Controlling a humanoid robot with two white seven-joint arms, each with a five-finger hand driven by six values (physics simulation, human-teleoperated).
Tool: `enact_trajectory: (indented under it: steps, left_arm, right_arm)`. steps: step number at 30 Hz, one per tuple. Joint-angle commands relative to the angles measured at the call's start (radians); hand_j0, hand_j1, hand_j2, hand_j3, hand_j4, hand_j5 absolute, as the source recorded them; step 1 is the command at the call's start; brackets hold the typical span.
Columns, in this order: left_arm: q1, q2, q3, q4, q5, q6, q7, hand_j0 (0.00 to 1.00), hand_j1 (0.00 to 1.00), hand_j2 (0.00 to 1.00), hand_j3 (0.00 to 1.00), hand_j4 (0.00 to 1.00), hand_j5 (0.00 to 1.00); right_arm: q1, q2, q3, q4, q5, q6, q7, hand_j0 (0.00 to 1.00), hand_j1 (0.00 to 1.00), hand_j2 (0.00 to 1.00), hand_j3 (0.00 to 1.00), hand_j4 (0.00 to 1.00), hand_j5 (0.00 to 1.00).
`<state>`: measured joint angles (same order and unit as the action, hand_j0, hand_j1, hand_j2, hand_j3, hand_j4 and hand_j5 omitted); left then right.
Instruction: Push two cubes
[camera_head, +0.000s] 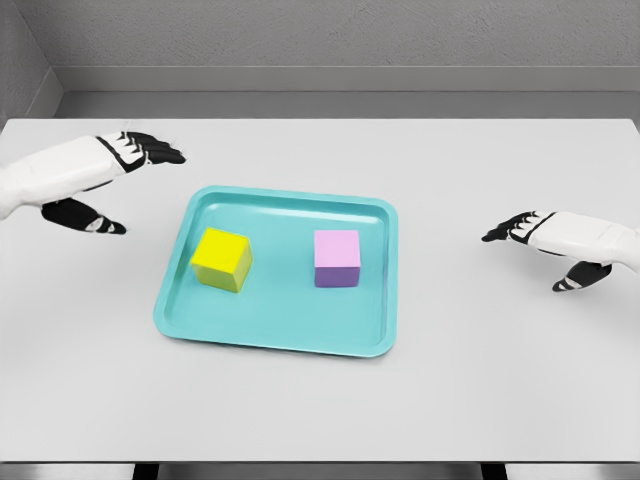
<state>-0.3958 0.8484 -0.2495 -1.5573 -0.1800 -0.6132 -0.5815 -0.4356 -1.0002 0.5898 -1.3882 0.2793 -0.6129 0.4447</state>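
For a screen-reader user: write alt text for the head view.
A yellow cube and a pink cube sit apart in a teal tray on a white table. The left hand and right hand hover open either side, touching nothing.

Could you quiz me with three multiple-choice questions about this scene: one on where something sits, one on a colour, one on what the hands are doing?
1. Where is the yellow cube?
A. on the bare table
B. in the teal tray, left part
C. in a hand

2. What colour is the other cube?
A. pink-purple
B. red
C. green

3. What are the left hand and right hand doing?
A. both gripping cubes
B. one lifting the tray
C. both open, outside the tray

Answers: B, it rests inside the tray's left half; A, its faces are pink and purple; C, the fingers are spread and touch neither cube.
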Motion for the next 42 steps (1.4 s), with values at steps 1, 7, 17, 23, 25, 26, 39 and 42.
enact_trajectory:
  steps: [1,7,17,23,25,26,39,42]
  left_arm:
    - [0.0,-0.031,0.0,0.031,-0.142,0.002,-0.029,1.0,1.0,1.0,1.0,1.0,1.0]
    - [-0.009,-0.064,-0.027,0.082,-0.259,0.002,0.022,1.0,1.0,1.0,1.0,1.0,1.0]
    - [-0.017,-0.011,-0.043,0.04,-0.309,0.002,-0.029,0.65,0.65,0.65,0.65,0.65,0.65]
    - [-0.012,-0.022,-0.045,-0.007,-0.294,0.002,-0.029,0.66,0.66,0.66,0.66,0.66,0.66]
    - [-0.012,-0.028,-0.045,0.003,-0.296,0.002,-0.029,0.66,0.66,0.66,0.66,0.66,0.66]
    - [-0.012,-0.029,-0.045,0.013,-0.296,0.002,-0.029,0.66,0.66,0.66,0.66,0.66,0.66]
    - [0.011,-0.038,-0.068,-0.006,-0.268,0.002,-0.029,0.66,0.66,0.66,0.66,0.66,0.66]
    - [0.011,-0.038,-0.068,-0.009,-0.266,0.002,-0.029,0.66,0.66,0.66,0.66,0.66,0.66]
  right_arm:
    - [0.0,-0.001,0.001,0.0,-0.006,0.002,-0.006,1.0,1.0,1.0,1.0,1.0,1.0]
    - [-0.006,-0.014,0.027,0.067,-0.014,0.002,-0.017,1.0,1.0,1.0,1.0,1.0,1.0]
    - [-0.103,0.02,0.033,0.055,-0.006,0.002,0.115,0.53,0.53,0.53,0.53,0.53,0.53]
    - [-0.103,0.052,0.038,-0.015,-0.006,0.002,0.166,0.14,0.14,0.14,0.14,0.14,0.14]
    - [-0.109,0.087,0.036,-0.017,-0.006,0.002,0.166,0.13,0.13,0.13,0.13,0.13,0.13]
    - [-0.109,0.101,0.036,-0.017,-0.006,0.002,0.166,0.13,0.13,0.13,0.13,0.13,0.13]
    - [-0.219,0.238,0.123,-0.021,0.09,0.002,0.166,0.13,0.13,0.13,0.13,0.13,0.13]
    - [-0.248,0.244,0.159,-0.023,0.106,0.002,0.166,0.13,0.13,0.13,0.13,0.13,0.13]
